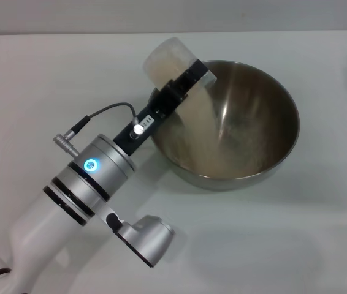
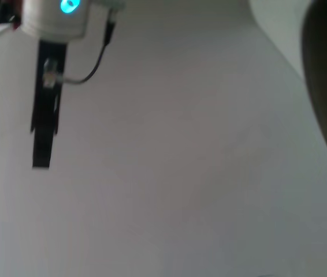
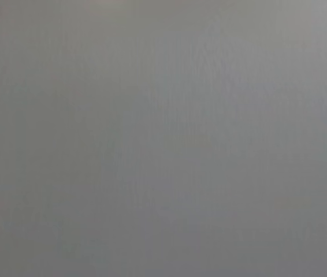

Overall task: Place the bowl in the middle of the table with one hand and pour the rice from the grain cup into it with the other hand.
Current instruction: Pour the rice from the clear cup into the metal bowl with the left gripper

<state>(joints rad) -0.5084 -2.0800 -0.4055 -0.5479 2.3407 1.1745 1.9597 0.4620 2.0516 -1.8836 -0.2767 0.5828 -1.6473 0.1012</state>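
Nearest the camera in the head view, the left arm rose from the lower left corner, its wrist ring lit blue, and reached diagonally toward the stainless-steel bowl (image 1: 247, 122). At its far end the left gripper (image 1: 183, 82) was closed on the grain cup (image 1: 168, 61), which it held tipped over the bowl's far-left rim with the mouth directed inward. A pale stream of rice (image 1: 207, 119) ran from the cup down the bowl's inner wall, and a thin layer of grains lay in the bottom. The bowl stood on the white bench (image 1: 51, 79), somewhat right of centre and toward the far side. The right gripper appeared only in the left wrist view, and the right wrist view showed only a featureless grey field. The step in hand was judged to be the pour itself, with placement of the bowl complete. Since the cup still looked filled with pale grain toward its base, the next move probably called for a steeper tilt held over the rim until the cup emptied, then righting it clear of the bowl.
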